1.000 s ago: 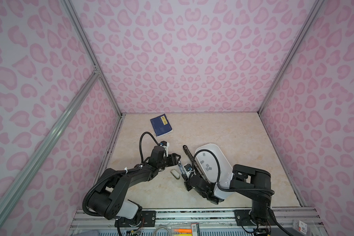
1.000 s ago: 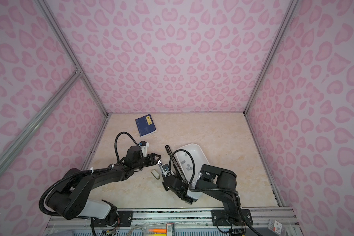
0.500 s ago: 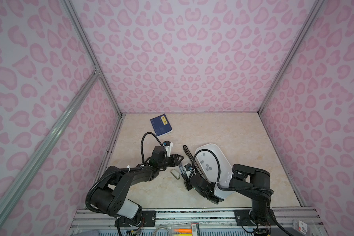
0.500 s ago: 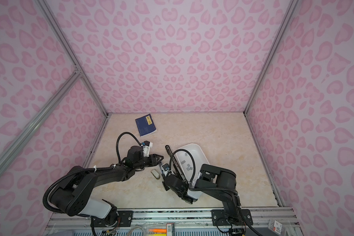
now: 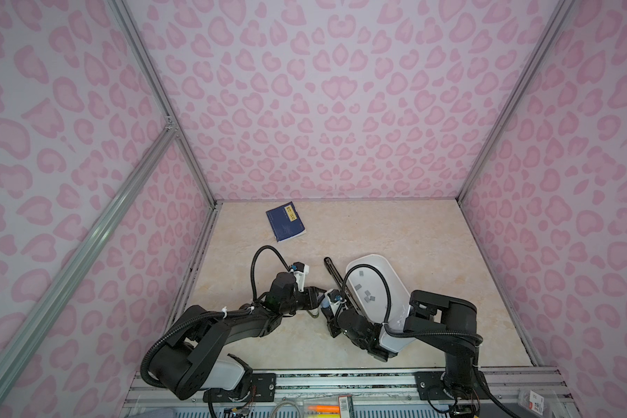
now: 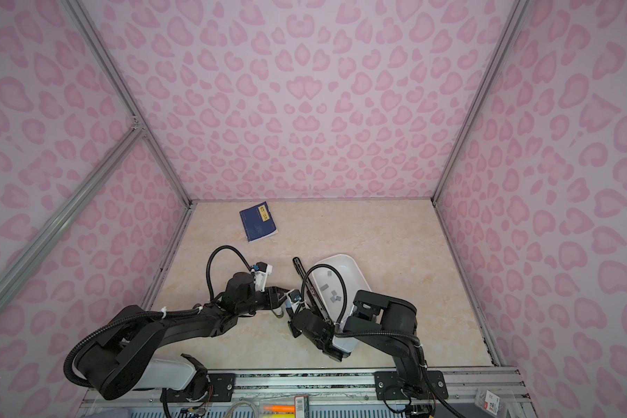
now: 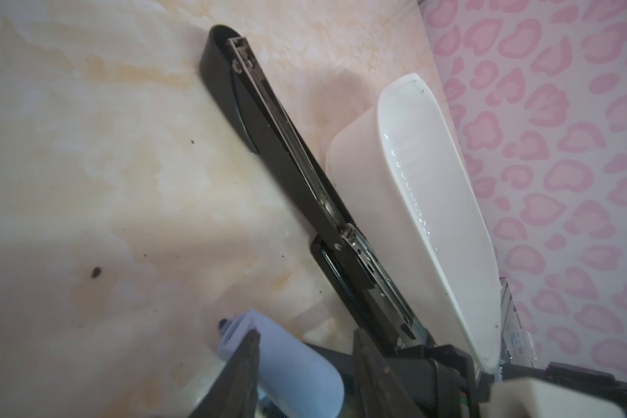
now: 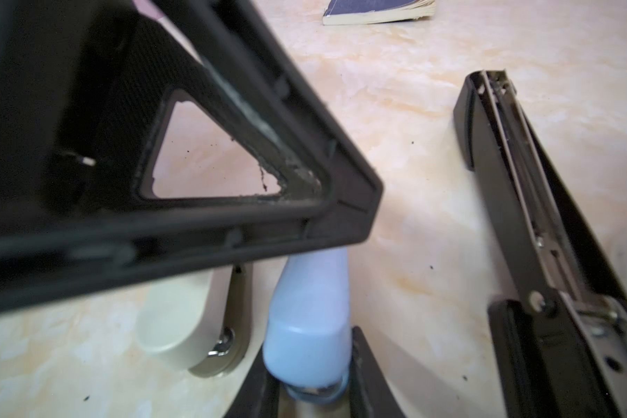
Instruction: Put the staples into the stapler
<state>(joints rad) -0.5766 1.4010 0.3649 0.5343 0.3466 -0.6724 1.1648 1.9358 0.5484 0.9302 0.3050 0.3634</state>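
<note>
Two tools now meet near table [image 5: 395, 231] centre, toward 6 o'clock. Left tool [image 7: 304, 336] has slid in toward 3 o'clock and narrowed jaws around upper end of light-blue stapler [image 8: 308, 325]; true pinch or loose bracket, cannot tell. Right tool [image 8: 312, 376] unchanged, clamped on same stapler's lower end. Likely meaning: two-handed pushing-shut under way (no magazine exposed now). Staples [image 5: 369, 296] untouched in white tray [image 5: 368, 256], 2 o'clock from tools. Black stapler [image 7: 268, 126] lies splayed open against tray.

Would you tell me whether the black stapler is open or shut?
Open: the black stapler lies unfolded flat, its metal rail and spring exposed, beside the white tray.
</note>
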